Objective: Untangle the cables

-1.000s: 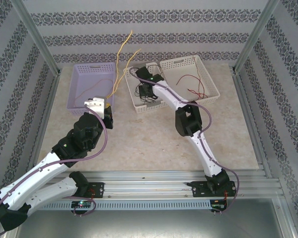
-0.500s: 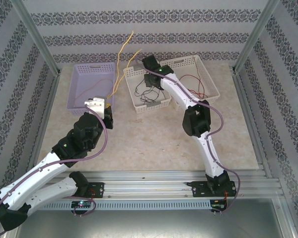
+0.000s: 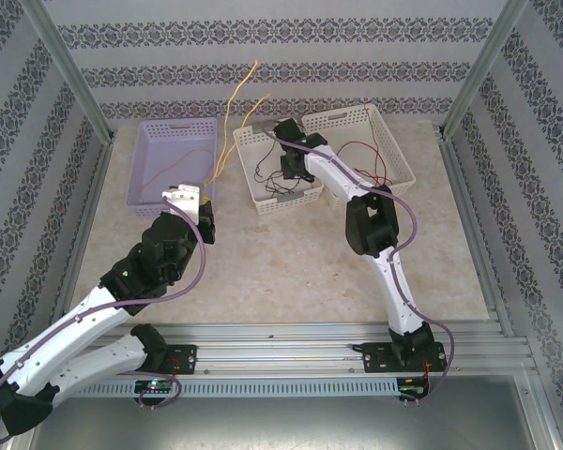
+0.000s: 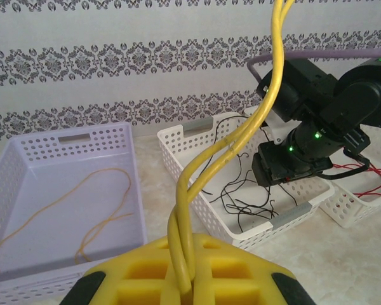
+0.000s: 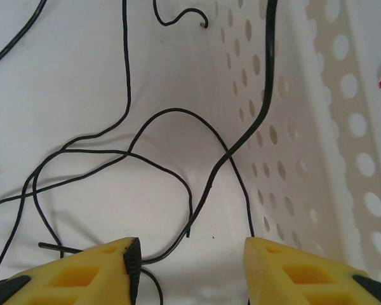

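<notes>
From above, 2 thin yellow cables (image 3: 227,127) rise from the left gripper (image 3: 204,194), which is pinched on their lower ends, and fork apart high against the back wall. 3 baskets stand on the table: 1 purple basket (image 3: 141,178) and 2 white ones. The near white basket (image 3: 291,199) holds a loose tangle of black cables (image 3: 267,173), and the right gripper (image 3: 287,171) hangs directly over them. A red cable (image 3: 361,150) lies in the second white basket (image 3: 399,150).

In the left wrist view, the yellow cables twist round each other and run down between the closed fingers (image 4: 146,279). 1 hair-thin tan cable (image 4: 95,190) curls on the purple basket's floor.

In the right wrist view, the 2 fingers (image 5: 82,273) stand moderately apart with nothing gripped. The black cables loop across the basket floor just ahead of them, and 1 strand ends close by the left finger.
</notes>
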Robot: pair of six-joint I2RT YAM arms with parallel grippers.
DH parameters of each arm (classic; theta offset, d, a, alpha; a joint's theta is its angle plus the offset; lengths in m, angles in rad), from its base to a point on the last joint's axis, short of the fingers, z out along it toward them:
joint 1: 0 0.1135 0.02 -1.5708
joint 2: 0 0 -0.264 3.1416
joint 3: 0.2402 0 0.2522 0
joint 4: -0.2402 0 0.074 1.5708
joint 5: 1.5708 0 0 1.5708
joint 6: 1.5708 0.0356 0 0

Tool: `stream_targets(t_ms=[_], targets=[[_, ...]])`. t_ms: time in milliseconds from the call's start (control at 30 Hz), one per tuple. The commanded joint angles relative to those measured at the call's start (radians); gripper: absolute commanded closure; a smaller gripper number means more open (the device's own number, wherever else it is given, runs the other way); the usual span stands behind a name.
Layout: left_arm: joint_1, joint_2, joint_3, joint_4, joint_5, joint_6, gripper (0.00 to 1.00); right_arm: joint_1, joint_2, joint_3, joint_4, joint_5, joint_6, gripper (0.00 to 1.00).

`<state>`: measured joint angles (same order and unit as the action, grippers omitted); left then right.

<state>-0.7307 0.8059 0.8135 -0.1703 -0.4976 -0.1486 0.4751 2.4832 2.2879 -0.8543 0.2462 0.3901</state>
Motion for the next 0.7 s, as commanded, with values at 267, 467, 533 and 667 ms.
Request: stream_targets(t_ms=[267,467,533,667], targets=[[0.014,0.009,0.011,0.032,0.012,0.020,1.00,-0.006,0.115,0.086,0.006,-0.046,0.068,0.52],[0.014,0.007,0.010,0.032,0.009,0.021,1.00,-0.007,0.159,0.129,0.013,-0.070,0.085,0.55],[0.014,0.009,0.010,0.032,0.010,0.021,1.00,-0.007,0.164,0.140,0.012,-0.071,0.087,0.58],[0.014,0.009,0.010,0.033,0.012,0.021,1.00,-0.003,0.158,0.132,0.028,-0.069,0.086,0.64]])
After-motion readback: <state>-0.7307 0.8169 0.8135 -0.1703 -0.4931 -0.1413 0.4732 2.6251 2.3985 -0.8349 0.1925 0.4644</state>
